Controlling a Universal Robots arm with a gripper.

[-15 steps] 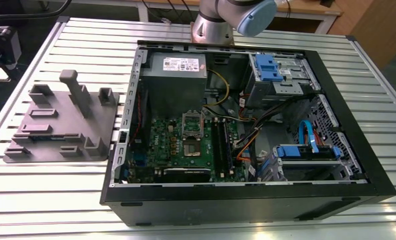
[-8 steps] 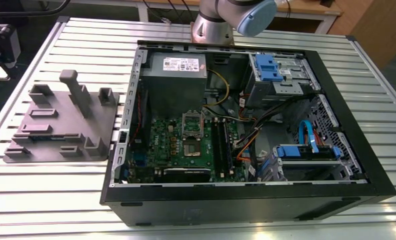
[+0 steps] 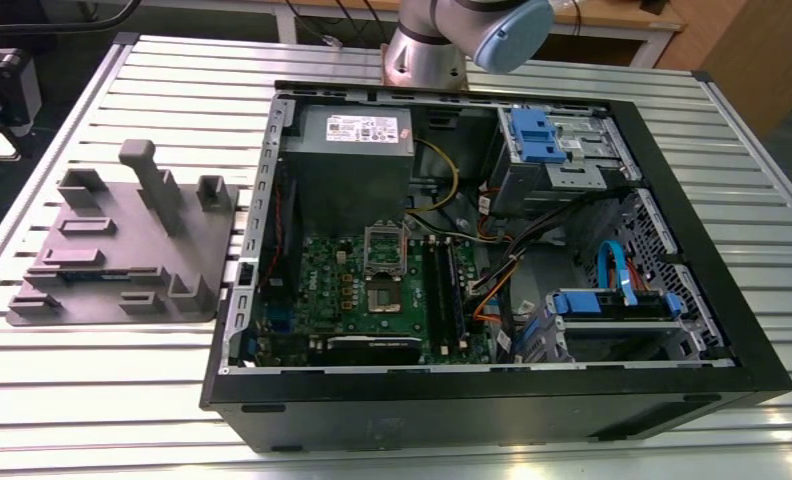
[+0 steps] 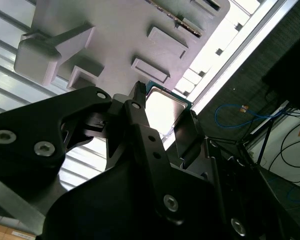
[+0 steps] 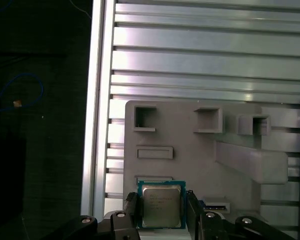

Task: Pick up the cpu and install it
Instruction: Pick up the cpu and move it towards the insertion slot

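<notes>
The cpu (image 5: pixel 161 205), a small square chip with a silvery metal top and a green rim, sits between the two black fingers (image 5: pixel 131 209) of my gripper (image 5: pixel 161 201), which is shut on its opposite edges. It is lifted well above the grey fixture tray (image 5: pixel 190 165), apart from it. In the second wrist view the cpu (image 4: pixel 162 106) shows edge-on in the gripper (image 4: pixel 162 114), with the tray (image 4: pixel 115 30) far behind. The open computer case (image 3: pixel 716 300) lies in the exterior view, with the motherboard's silver socket frame (image 3: pixel 385 262) near its middle.
The grey fixture tray (image 3: pixel 116 250) with upright posts stands on the slatted metal table (image 3: pixel 103 400), at the exterior view's left of the case. Cables, blue drive cages (image 3: pixel 543 135) and memory sticks (image 3: pixel 444 285) crowd the case. The arm's base (image 3: pixel 430 50) is behind the case.
</notes>
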